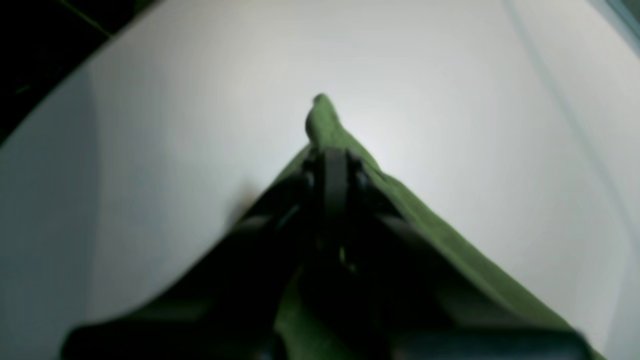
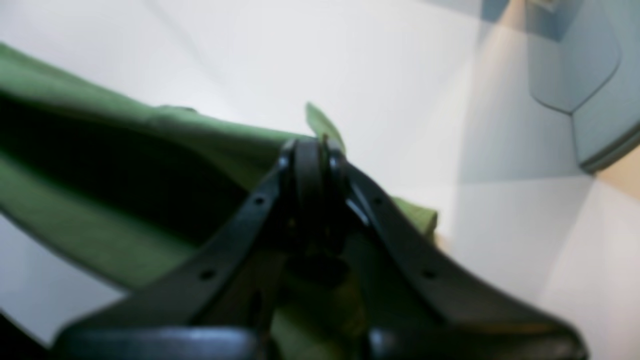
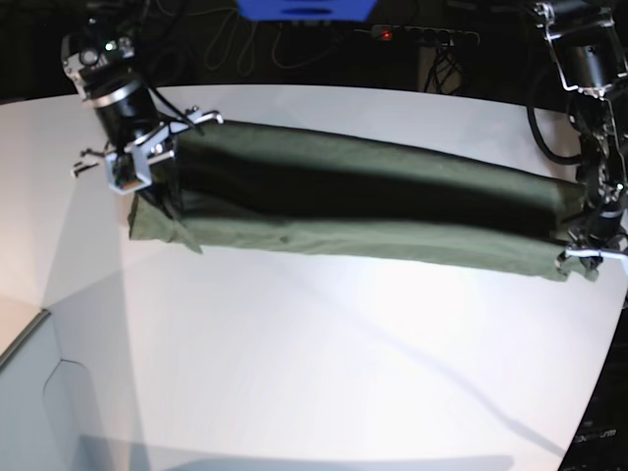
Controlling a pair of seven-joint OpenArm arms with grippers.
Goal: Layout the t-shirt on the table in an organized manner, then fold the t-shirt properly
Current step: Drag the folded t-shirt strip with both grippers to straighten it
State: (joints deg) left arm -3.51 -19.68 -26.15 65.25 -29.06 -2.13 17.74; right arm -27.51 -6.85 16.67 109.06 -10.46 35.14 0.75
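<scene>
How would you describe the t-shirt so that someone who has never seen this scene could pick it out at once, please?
Look at the large white table; stretched across its far half is the t-shirt, a long olive-green band of cloth. It is the only fabric there, pinched at one end by the right gripper and at the other by the left gripper.

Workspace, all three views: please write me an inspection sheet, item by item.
Surface: white table, bare in front of the shirt.
Job's things: olive t-shirt, stretched as a long band between both arms, sagging in the middle.
Clutter: nothing seen on the table.
Grippers: left pincer shut on one shirt end; right pincer shut on the other.
Cables: black cables behind the table, power strip with a red light.
Surroundings: dark background, blue object at top.
</scene>
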